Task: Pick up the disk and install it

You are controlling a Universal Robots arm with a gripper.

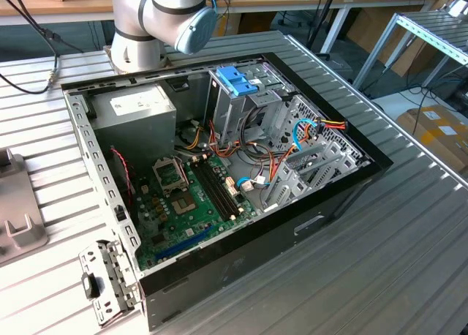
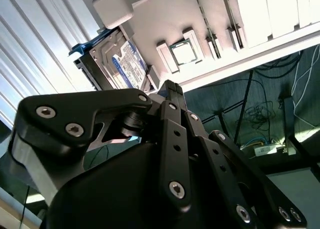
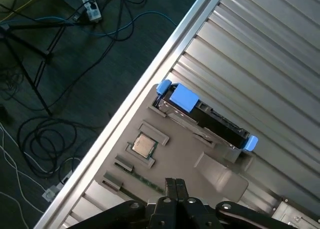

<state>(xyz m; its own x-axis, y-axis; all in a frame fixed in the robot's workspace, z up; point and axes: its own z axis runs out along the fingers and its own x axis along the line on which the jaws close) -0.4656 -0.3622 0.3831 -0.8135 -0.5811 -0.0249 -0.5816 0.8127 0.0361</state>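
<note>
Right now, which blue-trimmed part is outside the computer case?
The disk, in the grey tray; the blue bracket sits atop the drive cage inside the case.

Even light fills the exterior view; the computer case is shadowed inside. In the second wrist view the worktop glares white behind the dark gripper. In the first wrist view the floor is dim.

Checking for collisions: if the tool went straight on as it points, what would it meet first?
Probably the grey holder tray, at a bare patch between the processor chip and the disk; depth is unclear.
</note>
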